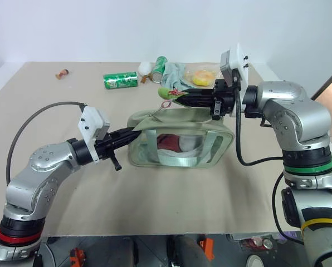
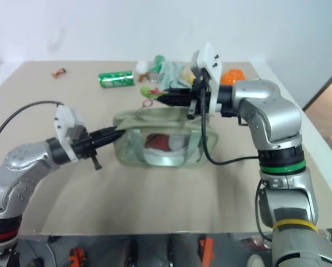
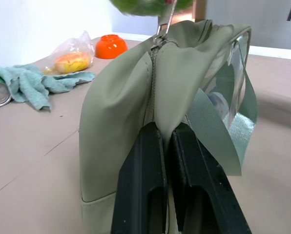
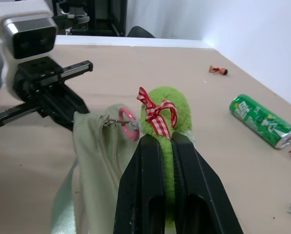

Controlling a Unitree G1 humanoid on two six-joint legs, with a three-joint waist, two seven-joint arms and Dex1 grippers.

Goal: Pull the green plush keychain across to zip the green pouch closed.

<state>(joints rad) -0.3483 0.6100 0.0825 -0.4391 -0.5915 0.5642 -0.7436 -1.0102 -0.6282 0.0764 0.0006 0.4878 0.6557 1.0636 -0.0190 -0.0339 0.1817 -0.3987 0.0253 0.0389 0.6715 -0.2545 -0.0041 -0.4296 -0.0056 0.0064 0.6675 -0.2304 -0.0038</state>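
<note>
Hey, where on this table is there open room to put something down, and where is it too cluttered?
Free: the table in front of the green pouch, and the far left stretch between the small figure and the soda can. Crowded: the far edge behind the pouch, with the cloth, bagged food and another can.

Silver arms, black fingers [image 4: 145, 195], black cables

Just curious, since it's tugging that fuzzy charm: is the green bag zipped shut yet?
Nearly or fully shut. On the green pouch, the zipper seam looks closed up to the slider below the green plush keychain; beyond that, cannot tell.
</note>
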